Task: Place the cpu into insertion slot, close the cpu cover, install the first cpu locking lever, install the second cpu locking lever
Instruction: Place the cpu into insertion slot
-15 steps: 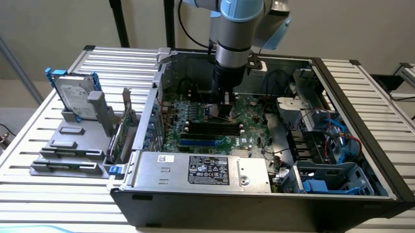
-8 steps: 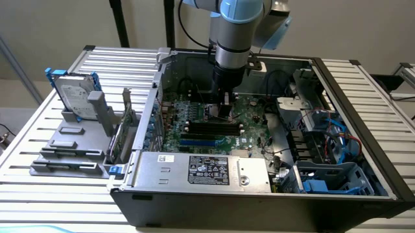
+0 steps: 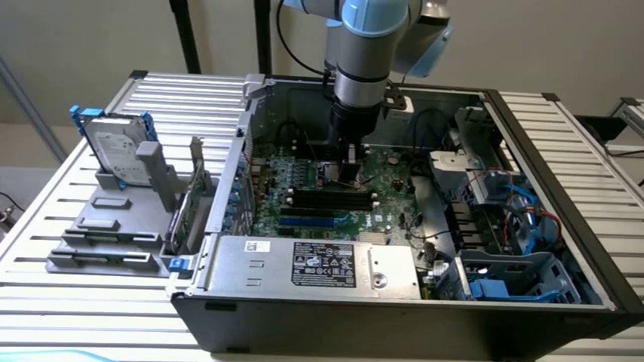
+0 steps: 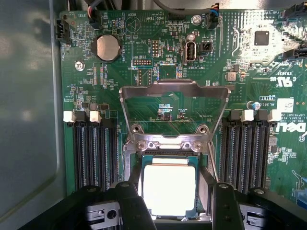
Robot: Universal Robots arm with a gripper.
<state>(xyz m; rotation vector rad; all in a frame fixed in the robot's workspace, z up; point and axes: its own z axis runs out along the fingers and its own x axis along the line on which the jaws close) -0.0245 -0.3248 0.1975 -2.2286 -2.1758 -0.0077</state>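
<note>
**Exterior view.** The arm (image 3: 367, 45) enters from the upper centre of the frame and reaches down into the open case (image 3: 563, 226). The gripper (image 3: 348, 162) is held at mid-frame, close over the green board (image 3: 387, 177).

**Wrist view.** The cpu (image 4: 169, 189), a flat square with a pale, matte silver face, is seen lying level and square inside the slot (image 4: 205, 184). The gripper (image 4: 175, 191) is released. Its black fingers (image 4: 130, 206) stand wide, one on each side of the cpu, and nothing is grasped. Whether a finger touches the cpu's edge cannot be told.

The cover (image 4: 175, 87), a thin stamped silver frame, stands raised on its hinge beyond the slot. Bare board is seen through its window. Long black memory slots (image 4: 93, 153) flank the slot on both sides.

**Step in hand.** Placement is judged complete or nearly so. The cover is not yet closed, and the fingers are judged to stand where it would swing down.
</note>
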